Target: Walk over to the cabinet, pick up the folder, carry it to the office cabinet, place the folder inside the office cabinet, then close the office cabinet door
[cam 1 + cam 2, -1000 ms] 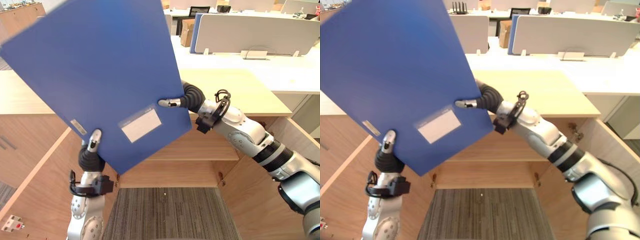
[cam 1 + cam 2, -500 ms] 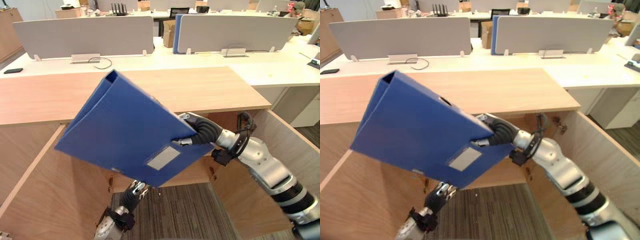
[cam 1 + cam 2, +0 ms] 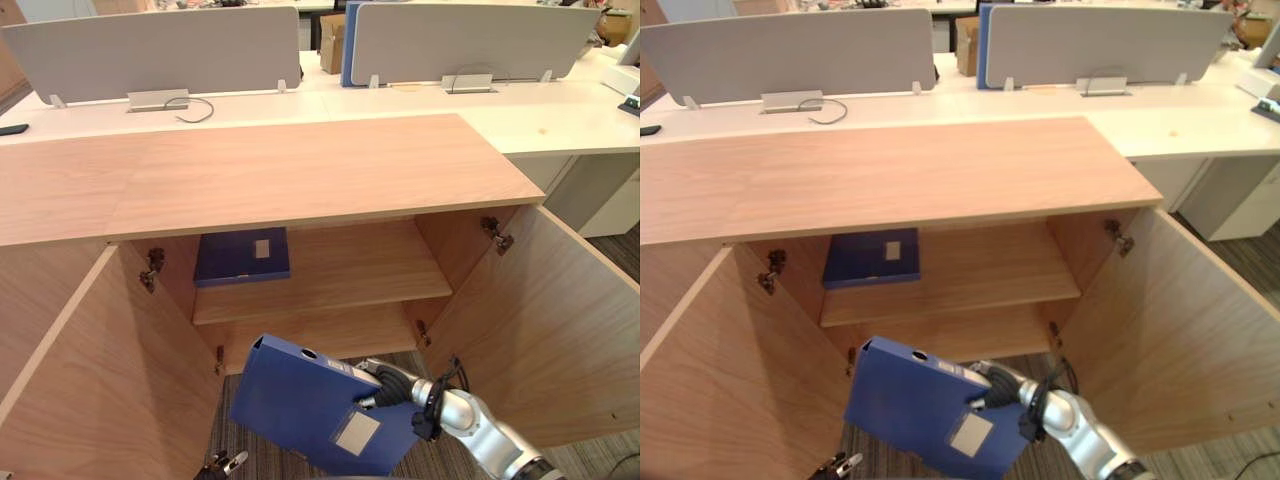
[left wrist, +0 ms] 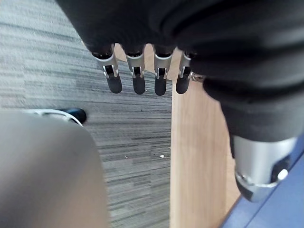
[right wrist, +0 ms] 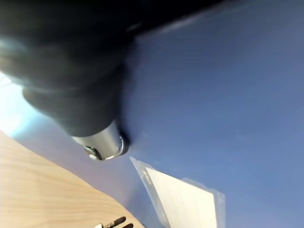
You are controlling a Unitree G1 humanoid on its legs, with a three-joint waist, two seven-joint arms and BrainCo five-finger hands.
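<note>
Lowered from up near the camera, the folder (image 3: pixel 300 400) now hangs tilted before the open office cabinet (image 3: pixel 260 175). It is pinched by the right hand (image 3: pixel 383 390) alone, thumb on its face. The left hand (image 4: pixel 137 71) has let go, fingers straight. Placing is underway: next, level the folder and slide it onto 1 shelf (image 3: pixel 350 270), beside the other folder (image 3: pixel 242 256).

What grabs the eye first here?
The big blue box-file folder, tilted low in front of the open light-wood cabinet and gripped at one edge by the right hand. Next, a second flat blue folder lying at the left of the upper shelf. The left hand hangs open low above the grey carpet.
</note>
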